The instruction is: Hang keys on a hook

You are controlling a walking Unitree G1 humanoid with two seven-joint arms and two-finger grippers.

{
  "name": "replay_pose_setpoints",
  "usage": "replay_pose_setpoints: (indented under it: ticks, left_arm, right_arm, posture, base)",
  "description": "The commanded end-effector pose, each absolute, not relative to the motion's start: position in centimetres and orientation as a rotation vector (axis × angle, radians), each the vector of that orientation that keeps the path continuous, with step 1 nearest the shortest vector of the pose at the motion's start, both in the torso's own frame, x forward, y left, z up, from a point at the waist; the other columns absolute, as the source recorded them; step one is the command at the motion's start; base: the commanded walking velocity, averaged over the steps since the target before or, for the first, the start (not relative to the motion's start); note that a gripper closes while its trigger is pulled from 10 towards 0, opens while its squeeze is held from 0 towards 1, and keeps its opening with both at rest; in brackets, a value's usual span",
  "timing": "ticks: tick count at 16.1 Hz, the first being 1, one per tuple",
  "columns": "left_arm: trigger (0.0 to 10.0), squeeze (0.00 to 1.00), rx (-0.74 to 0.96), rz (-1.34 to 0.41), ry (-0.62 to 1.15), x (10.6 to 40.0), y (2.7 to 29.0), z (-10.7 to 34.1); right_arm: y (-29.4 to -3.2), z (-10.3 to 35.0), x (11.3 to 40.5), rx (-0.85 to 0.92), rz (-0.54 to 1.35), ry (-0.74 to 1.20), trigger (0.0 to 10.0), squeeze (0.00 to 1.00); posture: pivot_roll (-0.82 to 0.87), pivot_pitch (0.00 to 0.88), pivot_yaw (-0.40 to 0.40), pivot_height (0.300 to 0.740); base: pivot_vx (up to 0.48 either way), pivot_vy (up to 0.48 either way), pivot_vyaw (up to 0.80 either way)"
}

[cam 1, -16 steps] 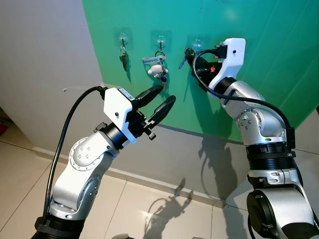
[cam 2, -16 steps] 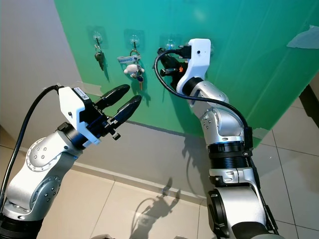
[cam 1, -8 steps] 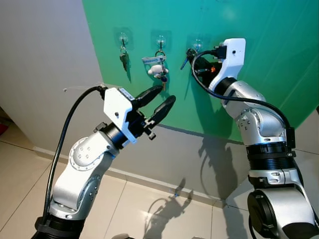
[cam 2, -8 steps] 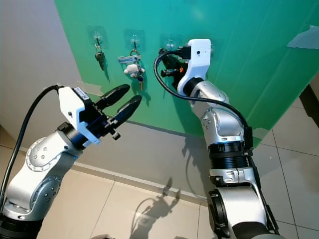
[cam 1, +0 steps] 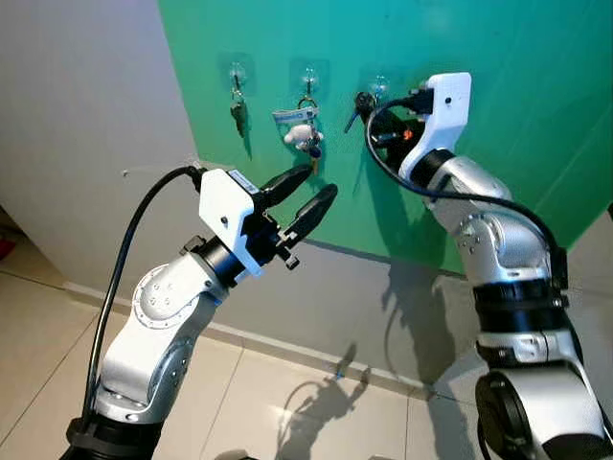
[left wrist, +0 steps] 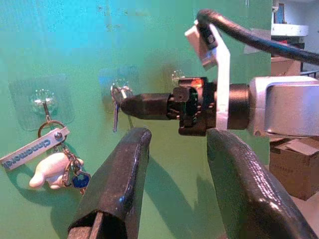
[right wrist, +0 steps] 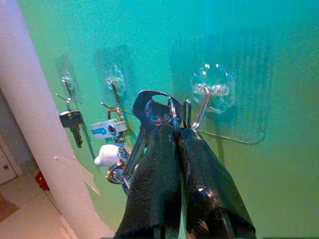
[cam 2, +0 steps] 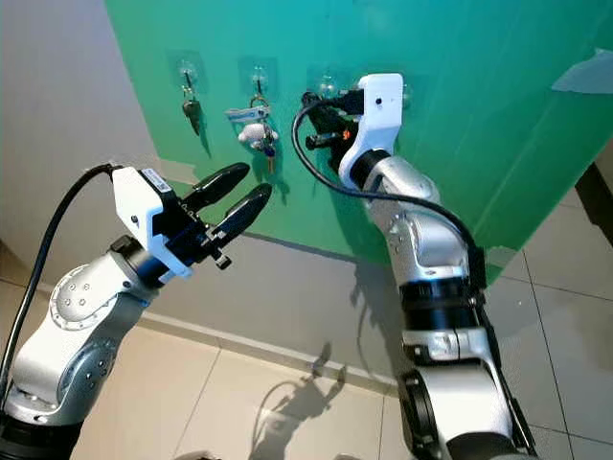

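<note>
Four clear stick-on hooks sit in a row on the green wall panel (cam 1: pixel 498 115). My right gripper (cam 1: pixel 365 100) is raised to the third hook (cam 1: pixel 379 84) from the left and is shut on a bunch of keys (right wrist: pixel 153 110). The key ring sits right beside the hook's wire (right wrist: pixel 202 107), and one key (left wrist: pixel 116 108) hangs down from the fingertips. I cannot tell whether the ring is over the wire. My left gripper (cam 1: pixel 308 192) is open and holds nothing. It hovers lower, off the wall, below the second hook (cam 1: pixel 307 77).
A dark key (cam 1: pixel 238 112) hangs on the left hook. The second hook carries a bunch with a white tag, a white figure and a blue key (cam 1: pixel 302 129). Grey wall runs below the panel, with tiled floor (cam 1: pixel 287 402) underneath. Cardboard boxes (left wrist: pixel 294 164) stand off to the side.
My right gripper has stayed in about the same place with the keys, beside the third hook, and its elbow has shifted. The left arm has stayed still.
</note>
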State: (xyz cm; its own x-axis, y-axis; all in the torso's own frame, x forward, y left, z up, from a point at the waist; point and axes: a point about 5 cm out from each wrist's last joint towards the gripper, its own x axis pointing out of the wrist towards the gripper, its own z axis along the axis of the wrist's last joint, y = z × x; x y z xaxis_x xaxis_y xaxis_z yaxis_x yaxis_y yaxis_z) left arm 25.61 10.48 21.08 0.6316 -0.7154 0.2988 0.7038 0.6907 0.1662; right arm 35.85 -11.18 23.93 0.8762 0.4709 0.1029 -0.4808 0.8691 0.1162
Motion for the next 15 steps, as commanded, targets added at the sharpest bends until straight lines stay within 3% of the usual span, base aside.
replay_pose_setpoints:
  ticks: [1,12,15]
  left_arm:
    - [10.0,0.00,0.052,-0.814,-0.362,25.4,10.6,21.3]
    - [10.0,0.00,0.058,-0.826,-0.360,25.5,10.5,21.3]
    - [10.0,0.00,0.059,-0.830,-0.361,25.6,10.5,21.3]
  right_arm:
    - [-11.4,24.4,35.5,0.148,0.494,-0.094,0.0,0.00]
    - [-11.0,22.4,33.5,0.146,0.501,-0.043,0.0,0.00]
    - [-11.3,23.6,33.9,0.146,0.487,-0.081,0.0,0.00]
  posture:
    - [0.05,0.000,-0.012,0.740]
    - [0.05,0.000,-0.003,0.740]
    - [0.05,0.000,0.002,0.740]
  base:
    - [0.000,0.000,0.00]
    - [0.000,0.000,0.00]
    - [0.000,0.000,0.00]
